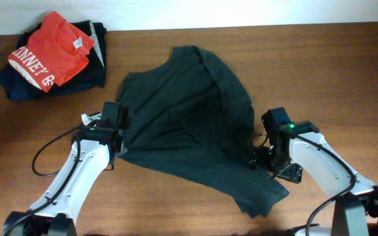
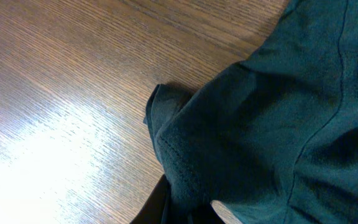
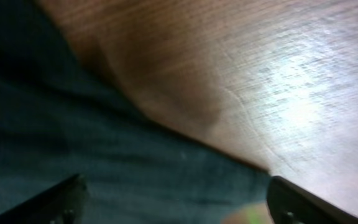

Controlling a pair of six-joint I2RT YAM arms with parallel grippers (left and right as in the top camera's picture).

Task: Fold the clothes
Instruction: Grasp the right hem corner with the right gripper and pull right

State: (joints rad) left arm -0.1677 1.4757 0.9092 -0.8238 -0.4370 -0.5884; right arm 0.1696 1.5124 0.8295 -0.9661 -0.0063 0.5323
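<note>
Left gripper [image 2: 182, 210]: clenched on T-shirt [image 1: 189, 118] edge, 9 o'clock side. Right gripper [image 3: 176, 202]: fingers spread, 4 o'clock edge. T-shirt: rumpled, mid-table [image 1: 320, 59]; red shirt [image 1: 50, 51] at 10 o'clock

The T-shirt [image 1: 189, 124] is plain dark green, shading to near black in its folds. The red shirt [image 1: 50, 49] carries white lettering; the folded garments [image 1: 94, 69] under it are navy and black. The table [image 1: 320, 59] is brown, with fine wood grain.
</note>
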